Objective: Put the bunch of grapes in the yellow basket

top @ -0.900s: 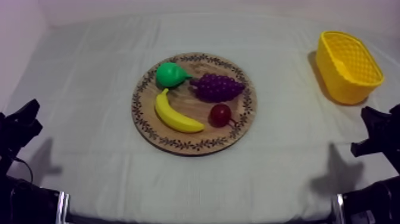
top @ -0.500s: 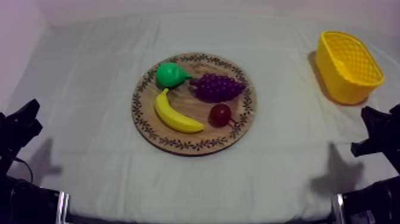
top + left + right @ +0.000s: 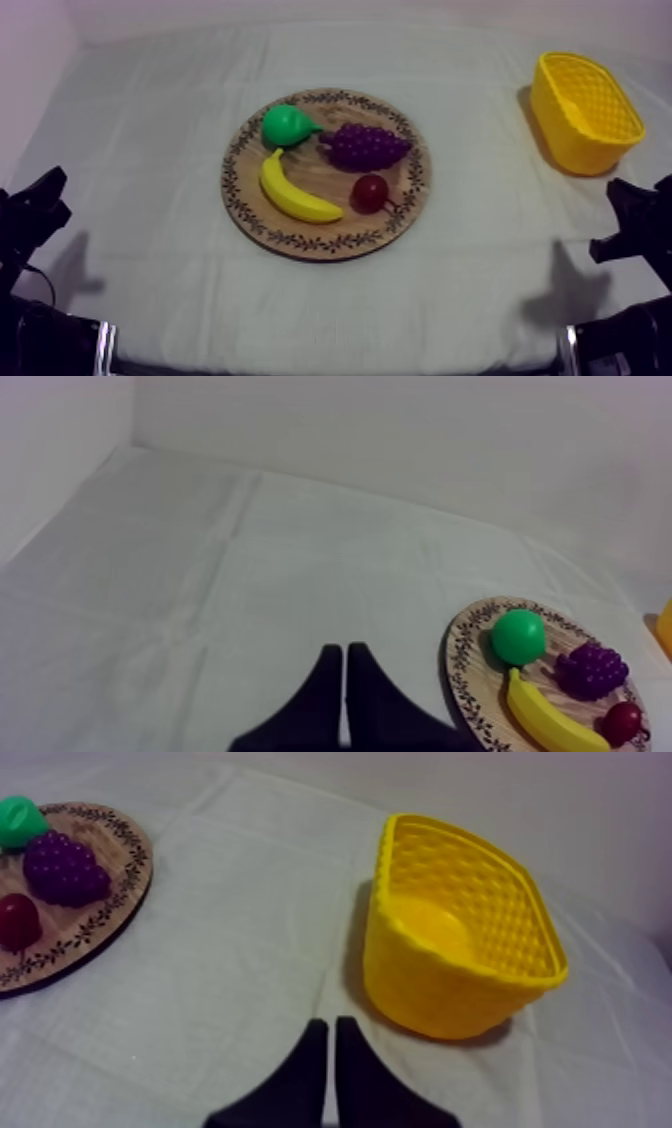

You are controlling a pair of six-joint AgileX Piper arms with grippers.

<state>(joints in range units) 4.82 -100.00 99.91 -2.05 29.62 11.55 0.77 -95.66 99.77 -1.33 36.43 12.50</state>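
Observation:
The purple bunch of grapes (image 3: 366,146) lies on the round wooden board (image 3: 405,196), toward its far right part, beside a green pear (image 3: 286,125), a banana (image 3: 294,191) and a small red fruit (image 3: 371,192). The yellow basket (image 3: 583,111) stands empty at the far right of the table. My left gripper (image 3: 40,205) rests low at the left edge and my right gripper (image 3: 630,222) is raised at the right edge, both far from the board. In the wrist views the left gripper (image 3: 345,659) and the right gripper (image 3: 331,1031) are shut on nothing. The grapes (image 3: 592,670) (image 3: 64,868) and the basket (image 3: 460,942) also show there.
The grey-white cloth (image 3: 150,120) covers the whole table, with open room between the board and the basket. A pale wall (image 3: 400,426) rises behind the table's far edge.

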